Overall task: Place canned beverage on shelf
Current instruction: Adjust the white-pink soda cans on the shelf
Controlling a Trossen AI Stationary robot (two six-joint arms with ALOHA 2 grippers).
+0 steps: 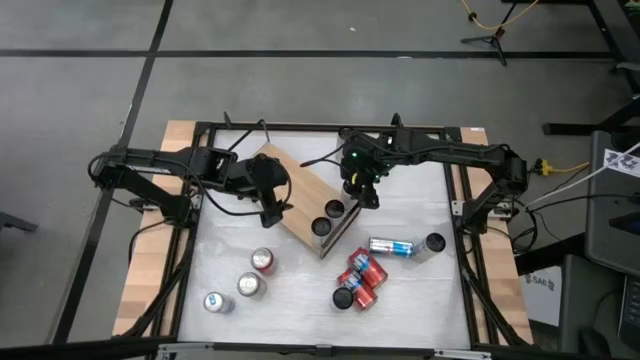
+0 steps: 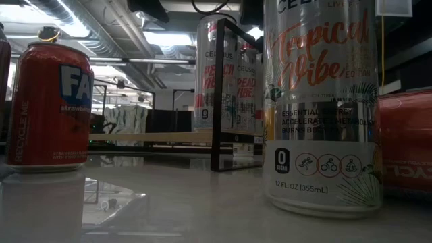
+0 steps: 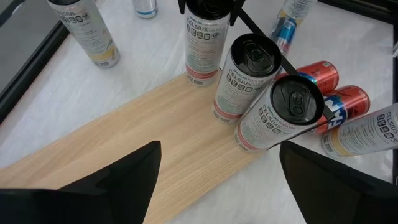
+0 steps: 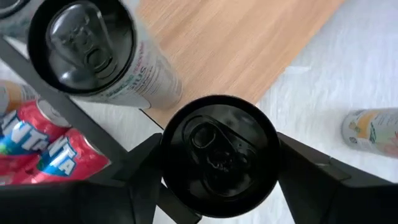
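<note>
The shelf (image 1: 292, 200) is a light-wood board on a black wire frame, lying slantwise mid-table. Two white cans with black tops (image 3: 249, 74) (image 3: 280, 115) stand upright on its near end. A third such can (image 3: 202, 46) stands upright at the board's long edge, with my right gripper (image 4: 219, 165) (image 1: 362, 195) shut on it. My left gripper (image 3: 217, 186) (image 1: 270, 205) hangs open above the bare board, with nothing between its fingers. My right gripper pinches the can near its top rim (image 4: 166, 155), one finger on each of two opposite sides. The fingers come from above, slanting down. The can is upright, its base (image 3: 200, 78) at the board's edge; whether it rests there I cannot tell.
Loose cans stand on the white table near its front left (image 1: 262, 261) (image 1: 215, 302). Red cans (image 1: 360, 280) lie in a cluster at the front right, with a lying silver can (image 1: 392, 246) and an upright one (image 1: 433, 243) beyond. The black table frame (image 1: 200, 130) runs around.
</note>
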